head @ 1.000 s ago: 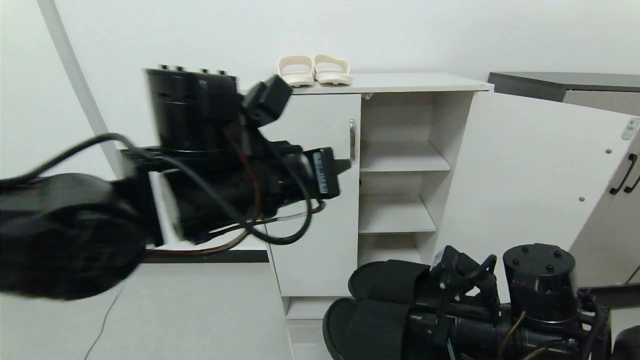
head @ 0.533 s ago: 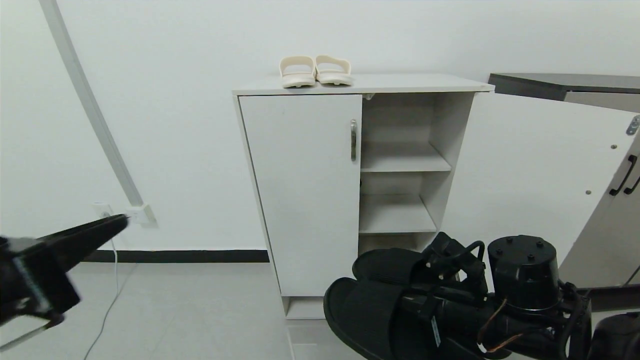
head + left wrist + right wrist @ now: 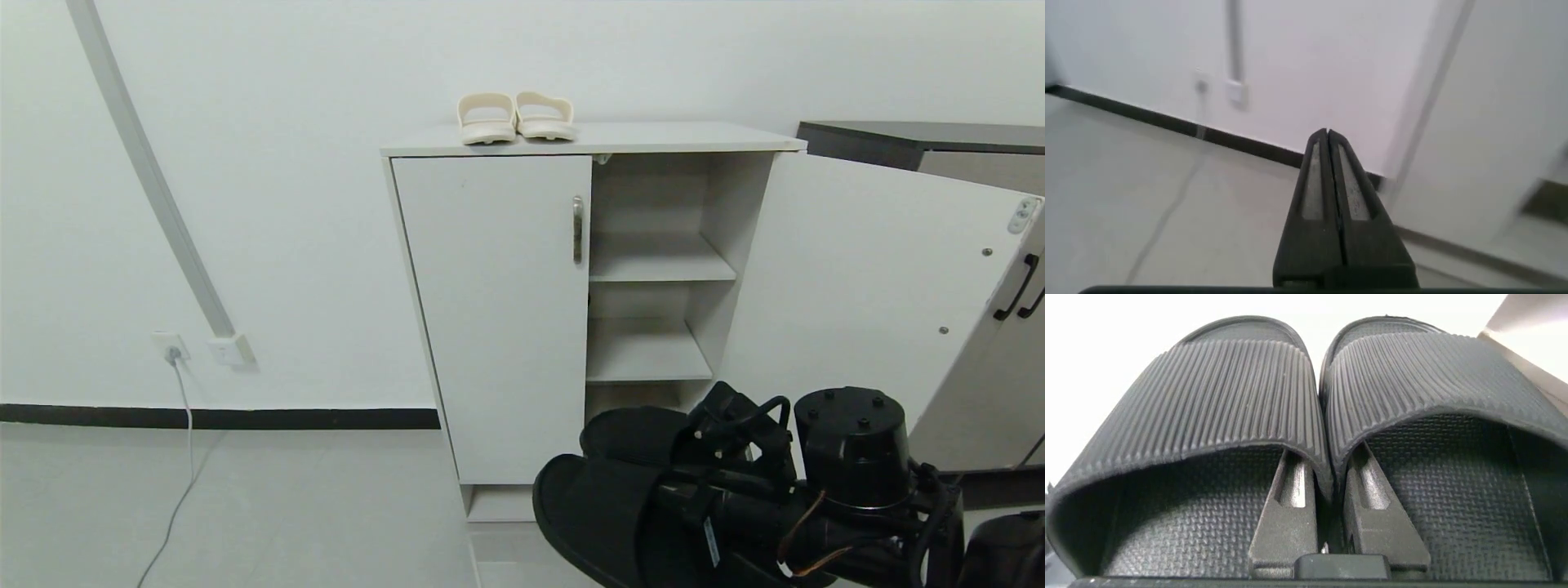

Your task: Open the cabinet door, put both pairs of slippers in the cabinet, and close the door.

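— On head view, what changed?
— The left arm has swung clear. I see the cabinet [image 3: 490,327] with its door [image 3: 857,278] open, beige slippers [image 3: 516,120] on top, black slippers [image 3: 604,498] low before the shelves [image 3: 653,261].
— Left wrist?
— The left gripper [image 3: 1327,155] is closed, empty, over floor [image 3: 1143,212].
— Right wrist?
— The right gripper [image 3: 1329,469] is clamped on both black slippers' inner walls. I judge shelving comes next.

Right door [image 3: 857,302] stands wide, so the cabinet's [image 3: 588,137] right bay is open: passing room above the upper shelf [image 3: 653,263] and the middle shelf [image 3: 645,355]. Left door [image 3: 498,318] is shut, barring that half. Black slippers [image 3: 608,494] in the right end effector [image 3: 1331,502] hang low before the opening.
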Robot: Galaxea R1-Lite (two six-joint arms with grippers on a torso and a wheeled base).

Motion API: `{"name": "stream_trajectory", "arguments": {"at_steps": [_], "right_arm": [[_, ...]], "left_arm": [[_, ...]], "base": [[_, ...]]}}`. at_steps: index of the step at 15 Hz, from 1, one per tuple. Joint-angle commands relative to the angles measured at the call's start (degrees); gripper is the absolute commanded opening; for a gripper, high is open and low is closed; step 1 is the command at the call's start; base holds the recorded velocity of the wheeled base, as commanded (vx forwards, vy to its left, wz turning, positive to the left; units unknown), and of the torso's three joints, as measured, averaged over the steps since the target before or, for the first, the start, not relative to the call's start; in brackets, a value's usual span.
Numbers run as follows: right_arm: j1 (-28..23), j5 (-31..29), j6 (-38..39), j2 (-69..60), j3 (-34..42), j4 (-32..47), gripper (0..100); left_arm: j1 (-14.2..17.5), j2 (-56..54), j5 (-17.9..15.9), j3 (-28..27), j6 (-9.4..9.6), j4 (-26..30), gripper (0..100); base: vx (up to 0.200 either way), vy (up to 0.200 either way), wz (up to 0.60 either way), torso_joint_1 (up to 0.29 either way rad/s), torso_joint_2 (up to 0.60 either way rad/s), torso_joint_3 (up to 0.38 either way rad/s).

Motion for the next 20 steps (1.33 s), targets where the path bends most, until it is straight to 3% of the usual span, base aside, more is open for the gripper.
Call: {"name": "stream_trajectory", "arguments": {"at_steps": [1,2,3,5,7,9,12,14,15,20], "right_arm": [[0.0,-0.5,-0.2,0.2,-0.1,0.0,0],[0.0,-0.6,-0.2,0.2,-0.1,0.0,0],[0.0,-0.6,-0.2,0.1,-0.1,0.0,0],[0.1,-0.8,-0.2,0.0,0.0,0.0,0],[0.2,-2.4,-0.3,0.0,-0.4,0.0,0],[0.9,-5.8,-0.2,0.4,-0.7,0.0,0],[3.0,-17.5,4.3,4.1,-2.5,-1.3,0],[4.8,-26.6,10.3,9.7,-8.7,-5.1,0],[4.9,-28.8,10.4,10.9,-9.8,-5.1,0],[5.3,-50.8,11.1,23.1,-23.1,-5.2,0]], "left_arm": [[4.6,-7.7,-0.9,5.6,1.9,-1.0,0],[4.2,-8.0,-3.4,5.8,1.73,0.1,0],[1.9,-9.7,-8.3,5.8,2.08,2.4,0],[0.7,-12.1,-19.2,5.7,2.43,5.4,0],[0.7,-12.3,-22.3,5.7,2.69,5.1,0],[0.7,-12.2,-22.2,5.7,2.52,5.2,0],[0.7,-12.3,-22.3,5.8,2.87,5.1,0],[0.7,-12.3,-22.4,5.8,2.96,5.1,0],[0.7,-12.3,-22.4,5.8,2.96,5.1,0],[0.7,-12.3,-22.3,5.7,2.87,5.1,0]], "base": [[0.0,0.0,0.0,0.0,0.0,0.0],[0.0,0.0,0.0,0.0,0.0,0.0],[0.0,0.0,0.0,0.0,0.0,0.0],[0.0,0.0,0.0,0.0,0.0,0.0],[0.0,0.0,0.0,0.0,0.0,0.0],[0.0,0.0,0.0,0.0,0.0,0.0],[0.0,0.0,0.0,0.0,0.0,0.0],[0.0,0.0,0.0,0.0,0.0,0.0],[0.0,0.0,0.0,0.0,0.0,0.0],[0.0,0.0,0.0,0.0,0.0,0.0]]}}
